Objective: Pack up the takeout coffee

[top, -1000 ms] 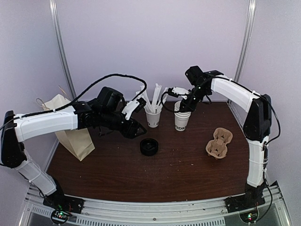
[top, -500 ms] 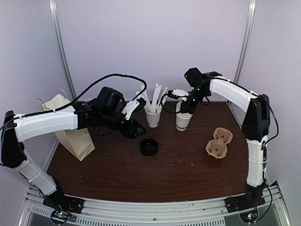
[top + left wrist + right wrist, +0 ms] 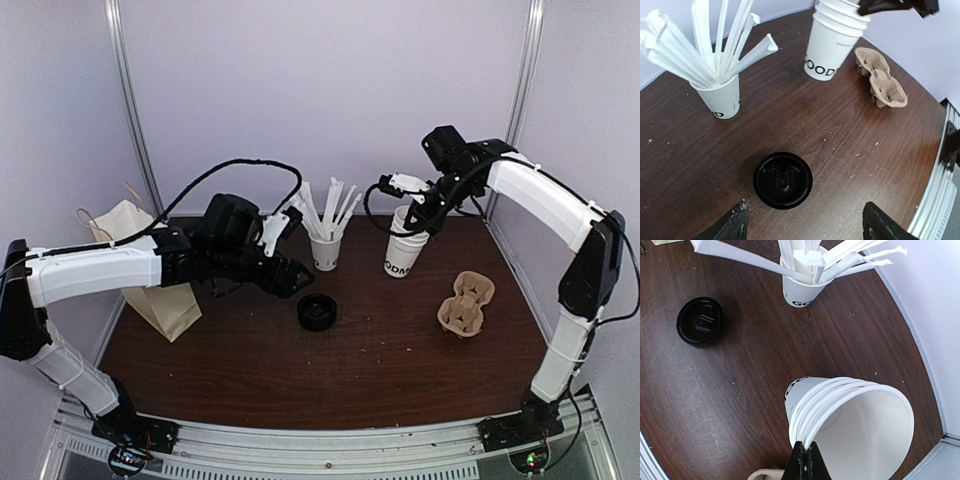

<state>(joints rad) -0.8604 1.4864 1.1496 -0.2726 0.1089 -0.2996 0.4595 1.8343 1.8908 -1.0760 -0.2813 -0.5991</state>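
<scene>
Your right hand [image 3: 803, 449] is clenched on the rim of the top cup [image 3: 865, 435] of the stack [image 3: 832, 47]. Your left hand [image 3: 805, 227] hangs released, with the black lid [image 3: 783, 180] lying on the desk at its 12 o'clock in the wrist view. Early going, I'd say: the cup has no lid, the carrier [image 3: 467, 303] is empty, and all the packing is left.

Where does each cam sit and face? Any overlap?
Top external: fixed above and behind the bases, looking down on the table; the left arm and right arm show whole.
Left wrist: looks down past the open left gripper at the black lid; fingertips show.
Right wrist: looks down over the right gripper, pinched on the rim of the cup stack.
Shared: all three show lid, straw cup and cup stack.
</scene>
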